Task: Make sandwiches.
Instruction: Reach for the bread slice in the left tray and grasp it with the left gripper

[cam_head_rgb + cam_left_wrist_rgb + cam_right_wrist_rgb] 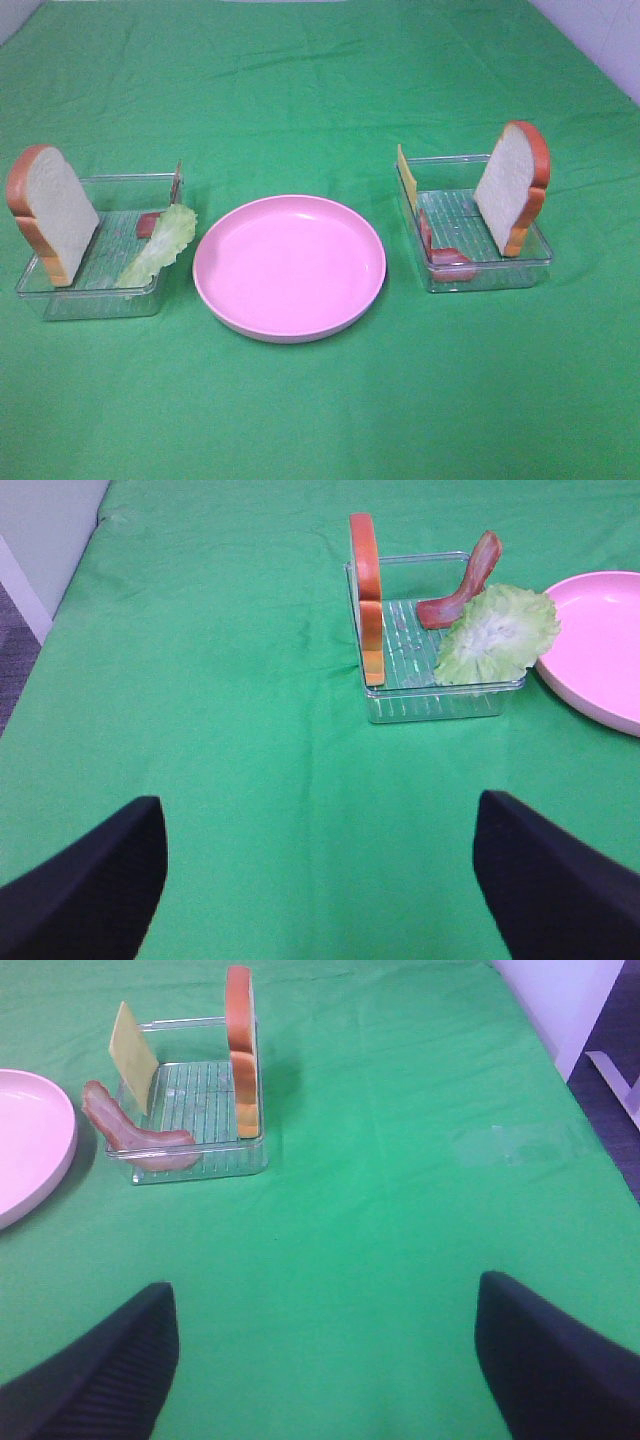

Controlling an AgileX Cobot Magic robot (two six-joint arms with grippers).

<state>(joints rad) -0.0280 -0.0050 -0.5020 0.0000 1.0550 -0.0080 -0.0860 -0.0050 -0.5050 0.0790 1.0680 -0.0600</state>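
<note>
Assembly has not begun, by the look of it: the round pink plate in the middle of the green cloth-covered table holds nothing, and every ingredient sits in a tray. In the clear plastic rectangular tray on the left, a white toy bread slice with orange-brown crust stands on edge at the end away from the plate. A pale green lettuce leaf drapes over the end beside the plate, and a pink-red bacon strip leans up the far wall. In the matching clear tray on the right, a second white bread slice stands at the outer end, a thin yellow cheese slice is propped at the far inner corner, and a curled bacon strip lies along the plate side. Neither arm shows in the high view. The left gripper and the right gripper each have their dark fingers spread wide with only cloth between them, holding nothing. Each tray lies well ahead of its claw, clearly apart from it and offset toward the plate. The next move probably calls for one claw to travel forward, close across a bread slice's thin crust edges, and lay it flat on the plate as the base.
</note>
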